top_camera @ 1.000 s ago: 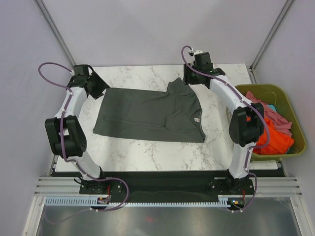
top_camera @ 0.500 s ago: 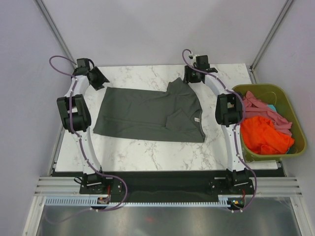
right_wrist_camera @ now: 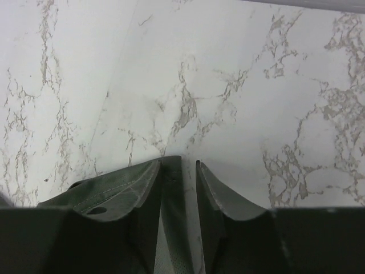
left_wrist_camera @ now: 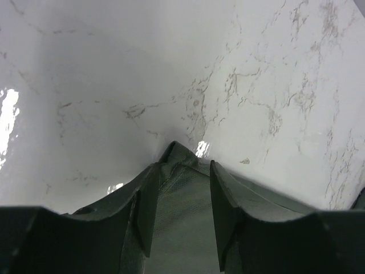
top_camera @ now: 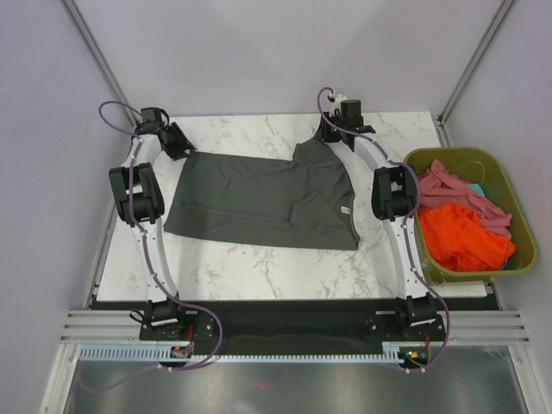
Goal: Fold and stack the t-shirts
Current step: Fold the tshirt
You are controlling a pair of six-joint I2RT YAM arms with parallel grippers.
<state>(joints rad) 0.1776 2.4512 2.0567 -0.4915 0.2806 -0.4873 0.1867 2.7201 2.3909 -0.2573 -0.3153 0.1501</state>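
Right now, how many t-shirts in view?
3: charcoal t-shirt spread on the table; orange t-shirt and pink t-shirt bunched in the green bin. More may be buried there.

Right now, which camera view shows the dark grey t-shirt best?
The top external view: the whole dark grey t-shirt is visible on the marble table. The left wrist view shows only one corner between the left fingers; the right wrist view shows only a narrow edge strip by the right fingers.
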